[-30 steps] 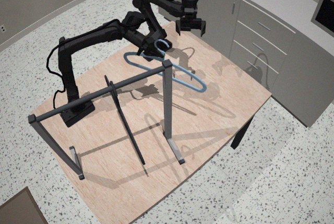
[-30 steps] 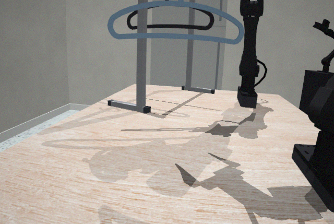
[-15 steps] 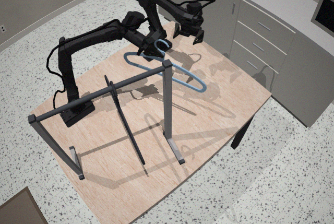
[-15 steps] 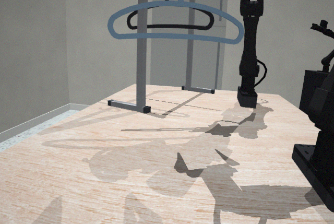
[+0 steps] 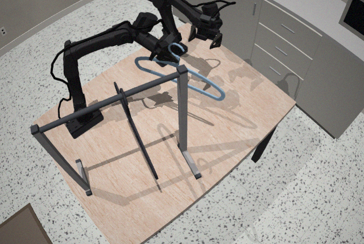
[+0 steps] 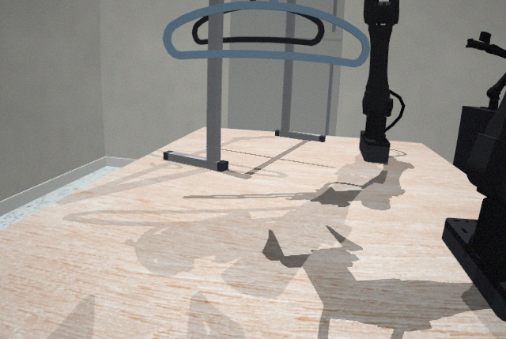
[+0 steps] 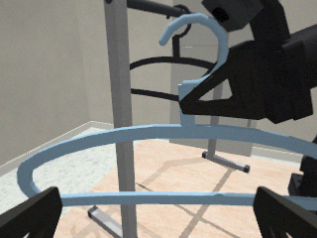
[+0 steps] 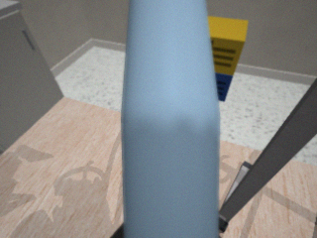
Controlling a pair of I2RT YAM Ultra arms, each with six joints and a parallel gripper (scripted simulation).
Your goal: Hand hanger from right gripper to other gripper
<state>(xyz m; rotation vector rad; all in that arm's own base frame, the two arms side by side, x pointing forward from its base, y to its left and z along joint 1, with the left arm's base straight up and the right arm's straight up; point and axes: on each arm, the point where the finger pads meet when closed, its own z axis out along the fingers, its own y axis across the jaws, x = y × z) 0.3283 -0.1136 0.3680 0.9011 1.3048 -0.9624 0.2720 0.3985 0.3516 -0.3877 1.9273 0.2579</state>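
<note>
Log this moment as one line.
right fingers: shut on blue hanger | left fingers: open | black hanger: on rail

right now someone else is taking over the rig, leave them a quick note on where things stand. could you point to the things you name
Right gripper (image 5: pixel 177 59) (image 7: pixel 182 103): shut on the blue hanger (image 5: pixel 206 81) (image 6: pixel 253 54) (image 7: pixel 139 132) (image 8: pixel 170 119) at its neck, upright above the table (image 5: pixel 111 158) (image 6: pixel 163 306).
Left gripper (image 5: pixel 203 40): open, nothing held, facing the blue hanger.
Black hanger (image 5: pixel 137 135) (image 6: pixel 261 39) (image 7: pixel 158 92): on the rail (image 5: pixel 85 112) (image 7: pixel 154 6); rack (image 5: pixel 182 112) (image 6: pixel 214 102) (image 7: pixel 120 99) upright.
Done: no handover yet.
Left: close left gripper on the blue hanger, release right, hold it clear of everything.
</note>
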